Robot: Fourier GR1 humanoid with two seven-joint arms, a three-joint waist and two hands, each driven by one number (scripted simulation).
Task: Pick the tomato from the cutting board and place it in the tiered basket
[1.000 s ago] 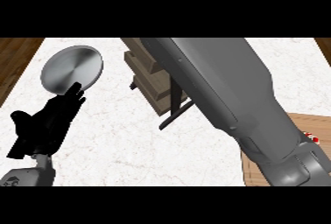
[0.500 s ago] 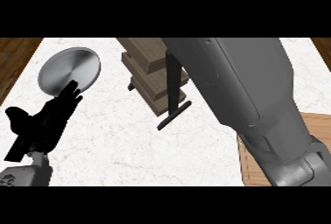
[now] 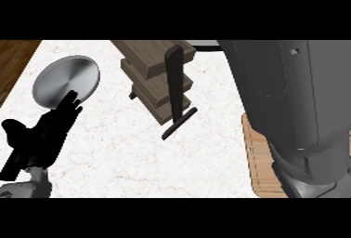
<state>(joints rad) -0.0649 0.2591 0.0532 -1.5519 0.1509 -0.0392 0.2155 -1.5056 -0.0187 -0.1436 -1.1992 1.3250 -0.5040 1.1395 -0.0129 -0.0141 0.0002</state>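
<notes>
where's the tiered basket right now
In the head view the tiered basket stands at the upper middle of the counter, between the round metal plate on its left and the right forearm on its right.

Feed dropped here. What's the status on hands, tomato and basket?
Left robot hand open, resting beside round silver plate. Right robot hand out of sight; grey forearm covers wooden cutting board. Tomato unseen. Wooden tiered basket upright.

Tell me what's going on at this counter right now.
The robot's right forearm stretches across the counter past the wooden tiered basket, hiding most of the cutting board; its hand and the tomato are out of sight. The left hand rests open near a metal plate.
</notes>
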